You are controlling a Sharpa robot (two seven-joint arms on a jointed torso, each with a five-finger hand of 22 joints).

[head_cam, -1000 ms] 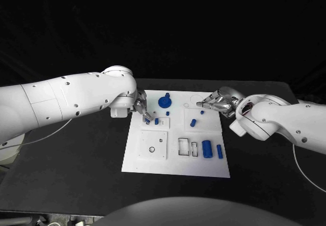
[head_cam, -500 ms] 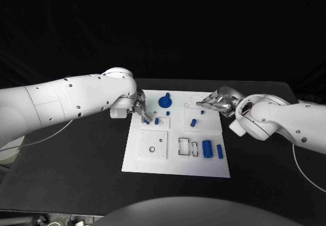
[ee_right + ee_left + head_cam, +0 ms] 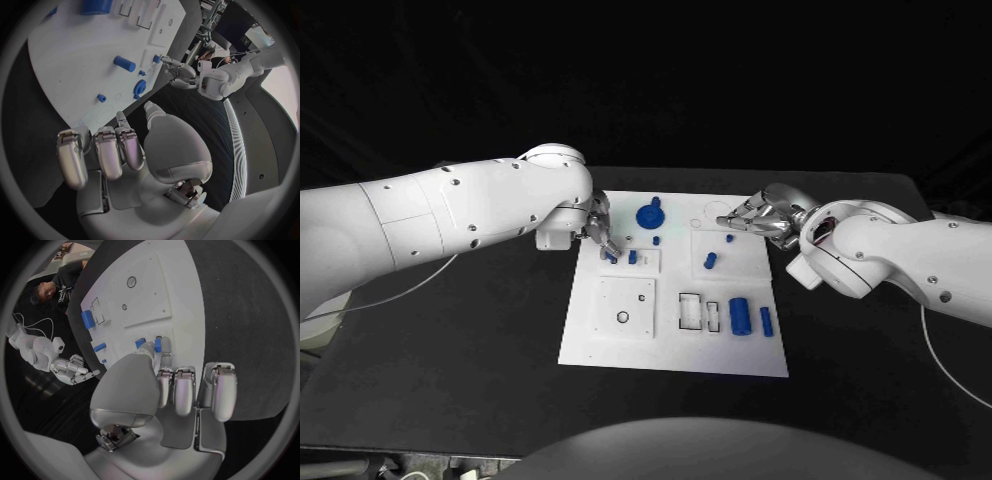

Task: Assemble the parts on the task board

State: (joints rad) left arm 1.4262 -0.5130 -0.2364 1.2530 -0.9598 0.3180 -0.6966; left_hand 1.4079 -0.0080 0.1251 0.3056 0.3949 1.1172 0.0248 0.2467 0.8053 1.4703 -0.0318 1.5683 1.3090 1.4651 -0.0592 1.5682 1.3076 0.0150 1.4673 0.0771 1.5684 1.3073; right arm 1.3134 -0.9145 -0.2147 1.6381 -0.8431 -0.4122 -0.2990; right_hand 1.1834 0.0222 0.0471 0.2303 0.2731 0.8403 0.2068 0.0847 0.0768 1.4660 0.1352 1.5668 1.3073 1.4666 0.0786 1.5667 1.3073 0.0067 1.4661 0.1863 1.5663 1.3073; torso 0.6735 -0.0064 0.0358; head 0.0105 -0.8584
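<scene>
Head view: we judge the left hand — pinching a small blue peg at the task board's ten o'clock — may jam it; right hand empty, fingers closed.

Black table, dark backdrop behind.

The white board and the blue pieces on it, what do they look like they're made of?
The board looks like matte white plastic or painted sheet: flat, even, no glare. The blue pieces, such as the fat cylinder, seem moulded or printed plastic, uniformly coloured with a dull sheen. Neither is certain.
</scene>
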